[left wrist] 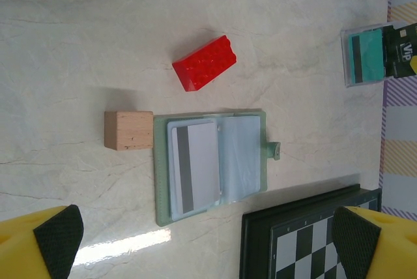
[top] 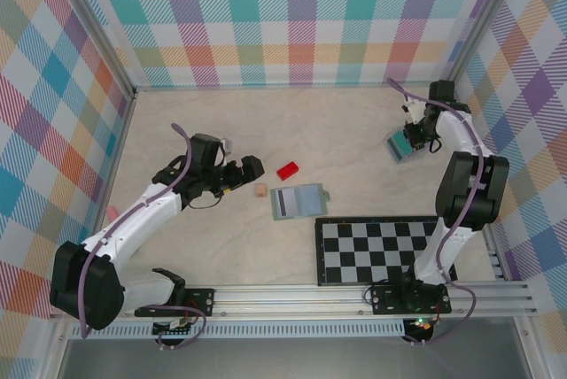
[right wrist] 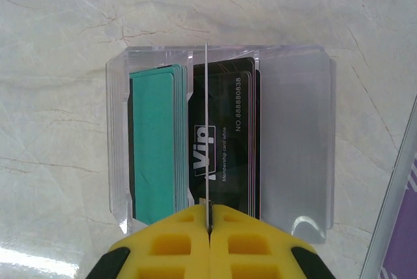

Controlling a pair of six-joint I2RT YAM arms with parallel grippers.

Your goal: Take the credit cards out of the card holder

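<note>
My left gripper (left wrist: 207,246) hangs wide open above the table (top: 354,122), its black pads (left wrist: 57,238) far apart and holding nothing. Below it the card holder (left wrist: 208,165) lies flat and unfolded, its blue-grey inside facing up. A grey card with a dark stripe (left wrist: 195,167) sits in one panel, and the small tab sticks out from the other panel's side. A little wooden cube (left wrist: 128,130) rests right at the holder's edge, on the side away from the tab; I cannot tell whether they touch. A red block (left wrist: 204,62) lies near, apart from both. The corner of the checkerboard (left wrist: 306,233) comes just beside the holder.

My right gripper (right wrist: 210,223) is well away at the far right of the table, fingers clenched on a thin card (right wrist: 206,129) seen edge-on. It is above a clear box (right wrist: 293,135) holding a stack of teal cards (right wrist: 153,148) and a black VIP card (right wrist: 228,135).
</note>
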